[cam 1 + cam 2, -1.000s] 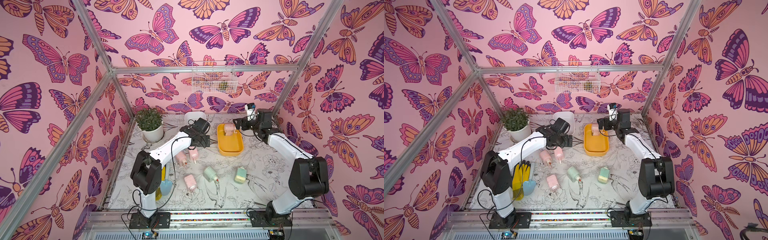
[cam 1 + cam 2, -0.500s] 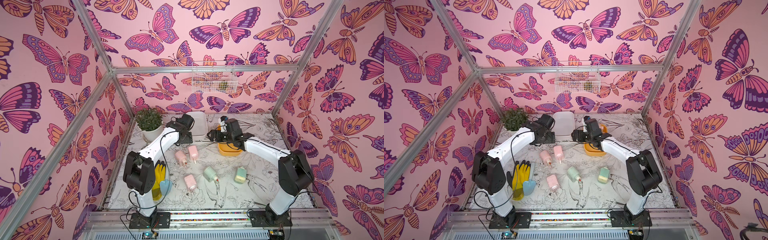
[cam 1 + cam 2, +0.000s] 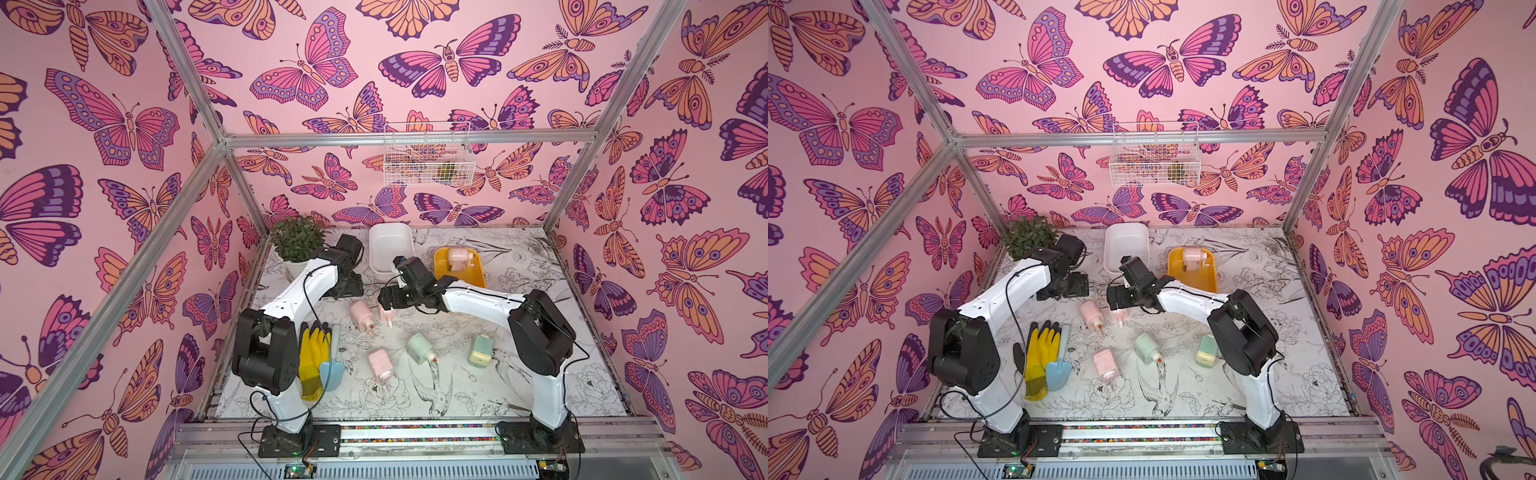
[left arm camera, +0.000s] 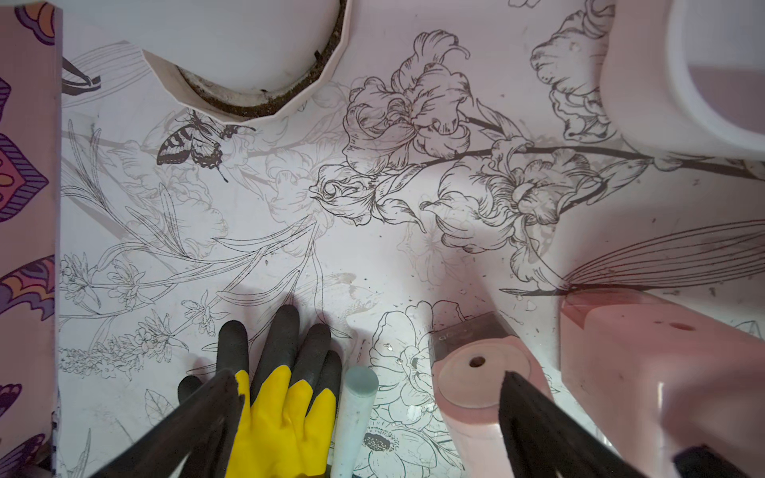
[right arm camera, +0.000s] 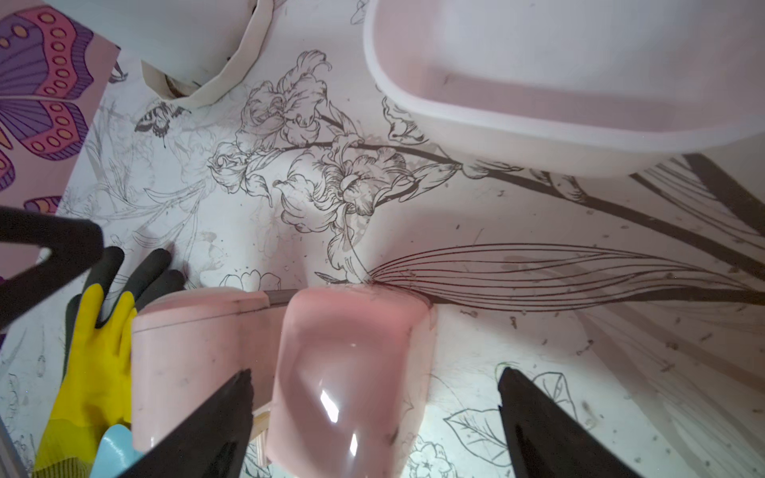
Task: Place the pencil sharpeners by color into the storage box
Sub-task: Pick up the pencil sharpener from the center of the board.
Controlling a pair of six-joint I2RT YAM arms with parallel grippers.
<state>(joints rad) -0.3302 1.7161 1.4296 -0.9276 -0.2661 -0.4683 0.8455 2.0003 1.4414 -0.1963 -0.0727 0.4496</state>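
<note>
At centre frame, the right gripper (image 5: pixel 374 407) has swung down from the yellow tray (image 3: pixel 473 270), jaws wide around a pink sharpener (image 5: pixel 352 372); the left gripper (image 4: pixel 368 409), also wide, has pulled back left

Bright, even light; wrist views blur nearby.

Both white-and-black arms reach toward the table's far side. The left gripper (image 4: pixel 364 418) gapes wide. The right gripper (image 5: pixel 374 414) points down, spread wide.
</note>
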